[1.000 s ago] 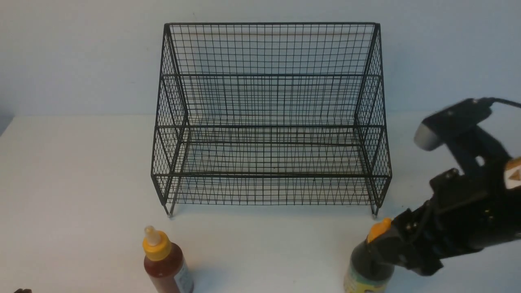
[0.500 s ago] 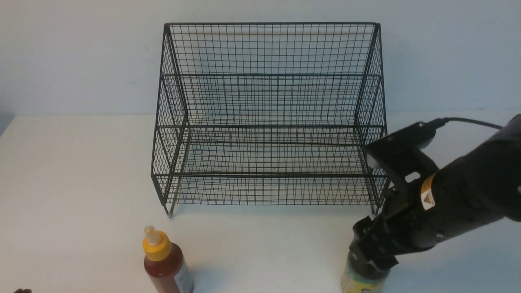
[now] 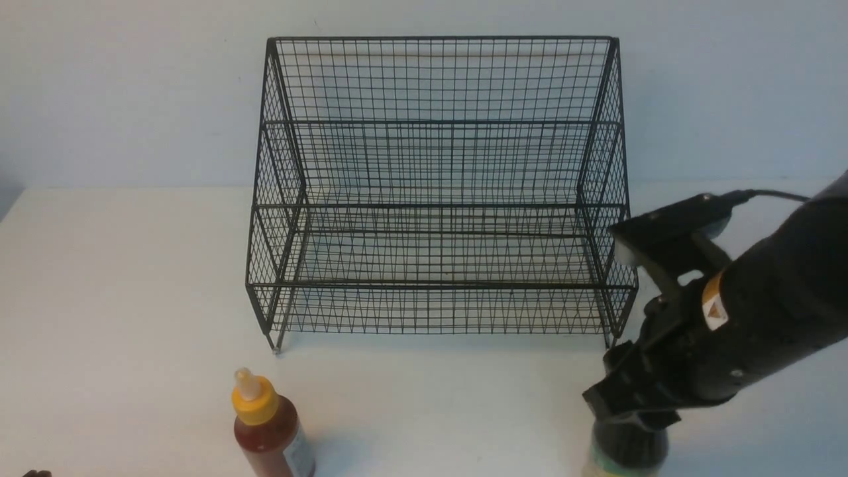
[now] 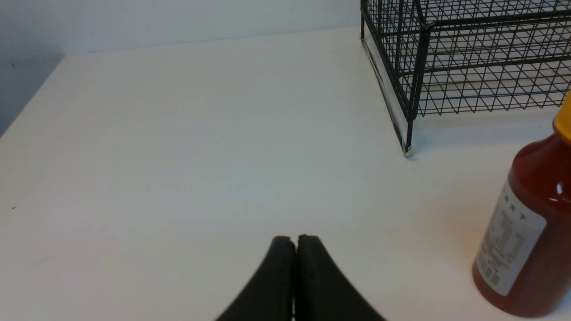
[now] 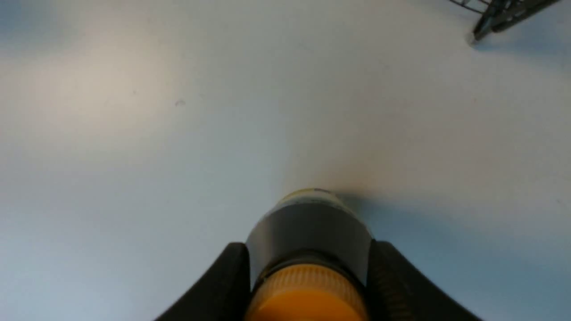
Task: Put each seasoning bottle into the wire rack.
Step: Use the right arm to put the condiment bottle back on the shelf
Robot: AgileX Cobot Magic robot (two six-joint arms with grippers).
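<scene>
My right pincer (image 3: 626,401) pinches dark bottle (image 5: 308,223) under cap (image 5: 308,294); bottle stands on worktop (image 3: 132,298), 5 o'clock of wire rack (image 3: 437,205). At 7 o'clock: red bottle (image 3: 268,434). Left pincer (image 4: 294,240) pressed together. I fear high grip lets bottle swing, clip front wire (image 3: 437,285).

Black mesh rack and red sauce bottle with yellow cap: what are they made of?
Black mesh rack: likely metal wire, matte dark coating; thin welded grid. Red sauce bottle: probably glossy translucent plastic, judging by its highlight; label looks like paper.
</scene>
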